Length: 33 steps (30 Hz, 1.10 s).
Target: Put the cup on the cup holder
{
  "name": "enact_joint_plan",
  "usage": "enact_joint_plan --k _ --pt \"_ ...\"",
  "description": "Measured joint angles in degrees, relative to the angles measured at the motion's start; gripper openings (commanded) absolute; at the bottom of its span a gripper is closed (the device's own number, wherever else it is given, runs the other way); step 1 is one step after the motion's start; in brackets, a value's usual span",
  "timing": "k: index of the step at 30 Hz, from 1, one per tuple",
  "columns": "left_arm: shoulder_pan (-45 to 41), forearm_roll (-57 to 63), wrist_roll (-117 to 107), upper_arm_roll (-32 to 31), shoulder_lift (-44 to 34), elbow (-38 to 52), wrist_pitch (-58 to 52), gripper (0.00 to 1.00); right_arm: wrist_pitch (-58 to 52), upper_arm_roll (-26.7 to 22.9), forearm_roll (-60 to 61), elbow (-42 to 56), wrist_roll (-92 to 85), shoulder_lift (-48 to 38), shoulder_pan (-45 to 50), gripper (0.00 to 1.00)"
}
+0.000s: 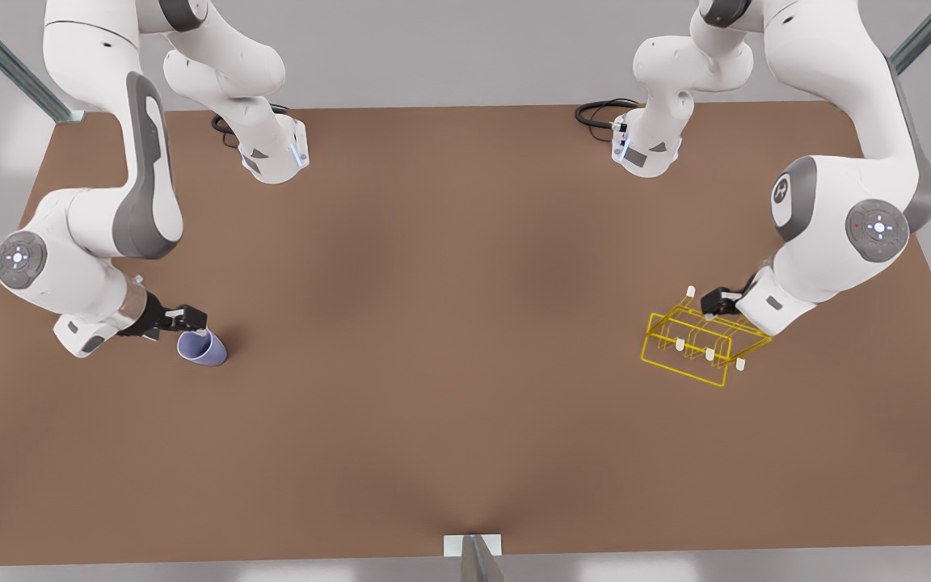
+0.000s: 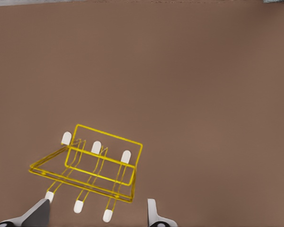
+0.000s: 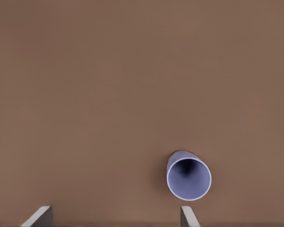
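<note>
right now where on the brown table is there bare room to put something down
The wide middle of the brown table, between the lavender-blue cup and the yellow wire rack, is bare. It is crowded by the right gripper at the cup and by the left gripper at the rack.

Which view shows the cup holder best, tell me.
The left wrist view: the cup holder sits near, its yellow frame and white-tipped prongs distinct. The front view shows it smaller, beside the left gripper.
</note>
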Motion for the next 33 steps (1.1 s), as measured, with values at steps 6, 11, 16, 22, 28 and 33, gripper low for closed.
enact_joint_plan --k 6,11,16,22,28,33 --pt "-0.1 0.1 0.0 0.3 0.2 -0.3 0.6 1.00 2.4 -0.2 -0.6 -3.6 -0.6 0.4 -0.2 1.00" --pt "-0.1 0.0 -0.1 0.3 0.2 -0.4 0.7 1.00 6.8 -1.0 -0.9 -4.8 -2.1 4.2 -0.3 1.00" --pt "-0.1 0.0 -0.2 0.3 0.3 -0.4 0.6 1.00 11.7 -1.8 -1.6 -5.2 -3.8 8.2 0.8 1.00" --pt "-0.1 0.0 -0.3 0.3 0.3 -0.5 0.4 1.00 15.9 -3.2 -2.3 -11.4 -4.8 7.4 1.8 1.00" --pt "-0.1 -0.1 -0.4 0.3 0.3 -0.6 0.4 1.00 19.8 -3.3 -2.3 -18.3 -5.6 6.8 1.4 1.00" --pt "-0.1 -0.1 -0.4 0.2 0.4 -0.6 0.3 1.00 22.6 -3.3 -2.8 -19.9 -6.2 7.3 1.3 1.00"
